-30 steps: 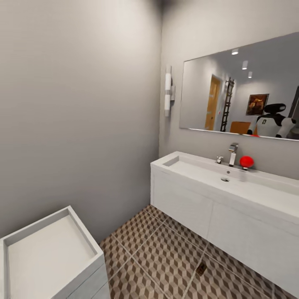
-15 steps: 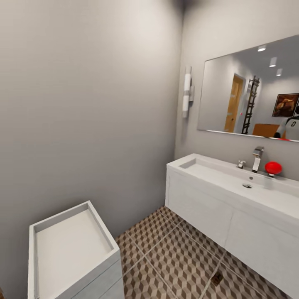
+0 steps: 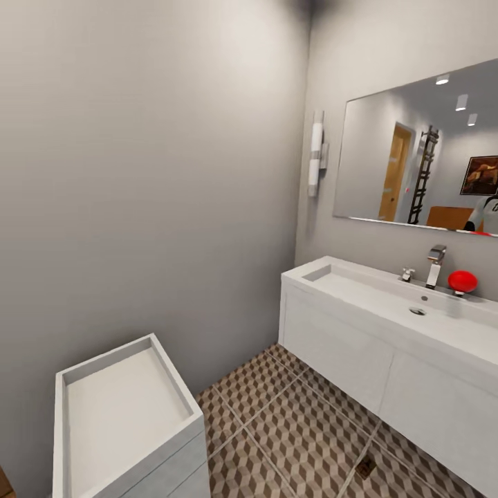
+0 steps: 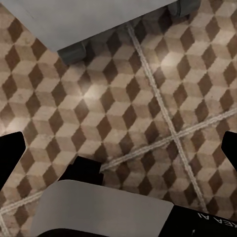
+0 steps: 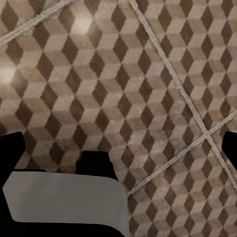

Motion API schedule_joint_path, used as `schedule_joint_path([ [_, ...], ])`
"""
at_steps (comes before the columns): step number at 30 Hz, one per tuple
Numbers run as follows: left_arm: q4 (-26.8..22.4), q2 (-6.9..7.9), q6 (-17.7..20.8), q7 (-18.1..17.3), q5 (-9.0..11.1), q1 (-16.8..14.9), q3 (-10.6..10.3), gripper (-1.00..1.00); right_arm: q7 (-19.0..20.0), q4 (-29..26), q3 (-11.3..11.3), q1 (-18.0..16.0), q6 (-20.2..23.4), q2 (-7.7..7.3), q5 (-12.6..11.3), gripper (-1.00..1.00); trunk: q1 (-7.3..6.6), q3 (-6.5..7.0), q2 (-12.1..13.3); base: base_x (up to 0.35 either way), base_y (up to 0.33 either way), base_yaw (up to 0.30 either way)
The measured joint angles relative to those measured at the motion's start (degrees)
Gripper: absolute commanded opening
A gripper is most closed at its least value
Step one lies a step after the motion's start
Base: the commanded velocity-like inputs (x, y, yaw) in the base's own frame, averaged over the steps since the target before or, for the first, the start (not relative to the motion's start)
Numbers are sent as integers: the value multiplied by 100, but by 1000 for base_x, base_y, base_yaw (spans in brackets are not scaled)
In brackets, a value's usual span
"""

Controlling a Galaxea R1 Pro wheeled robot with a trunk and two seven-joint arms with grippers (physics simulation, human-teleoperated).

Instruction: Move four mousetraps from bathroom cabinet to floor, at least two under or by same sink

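Both arms' fingers (image 4: 12, 153) (image 5: 12, 148) are spread wide and empty above the cube-patterned brown tile floor (image 3: 304, 429). No mousetraps visible; the low white drawer cabinet (image 3: 124, 415) awaits approaching, then opening a drawer.

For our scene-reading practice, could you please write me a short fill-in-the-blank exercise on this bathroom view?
1. The ball beside the chrome tap on the sink is coloured ____.
2. The cabinet stands against the wall, and its recessed top holds ____ mousetraps.
3. Above the sink hangs a wide ____.
4. The bathroom floor shows a ____ pattern.

Missing words: red; no; mirror; cube
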Motion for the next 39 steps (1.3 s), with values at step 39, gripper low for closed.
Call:
schedule_joint_path([
  [39,0,-11,-8,-1,-4,0,0,100,114,0,1,-1,-175,-75,20,100,0,0,0,0,0,247],
])
